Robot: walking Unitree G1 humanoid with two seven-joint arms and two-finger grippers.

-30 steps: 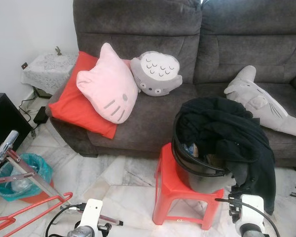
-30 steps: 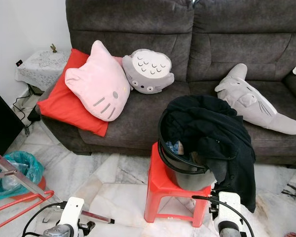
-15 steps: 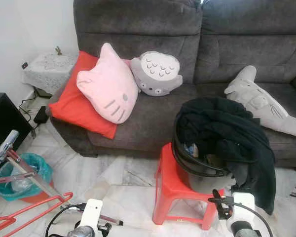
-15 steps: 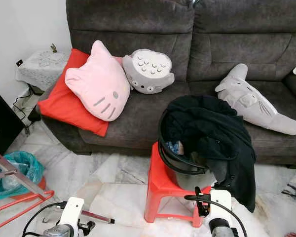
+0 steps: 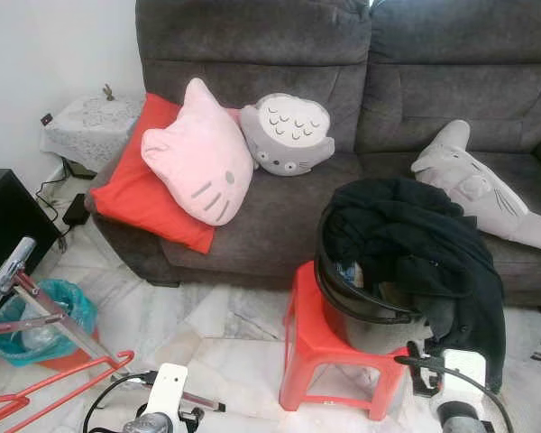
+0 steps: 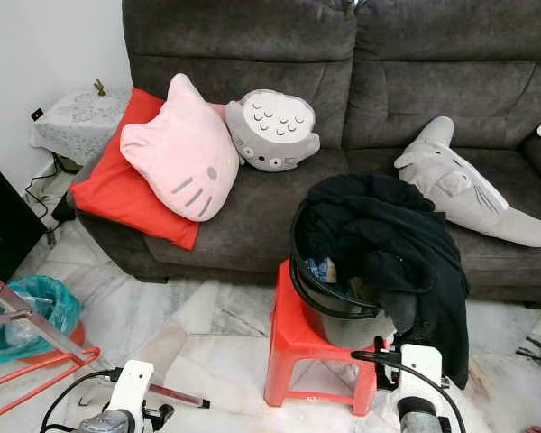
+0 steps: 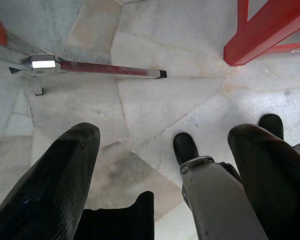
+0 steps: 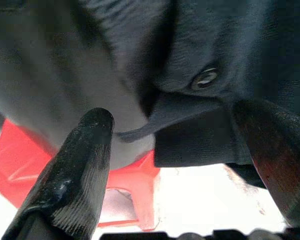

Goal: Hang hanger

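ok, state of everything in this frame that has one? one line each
right gripper: open, fingers spread just below the black garment's hanging edge
left gripper: open, pointing down at the marble floor
black garment: draped over the bucket, hanging down its right side
bucket: upright on the red stool, clothes inside
red stool: standing upright on the floor
teal bin bag: open
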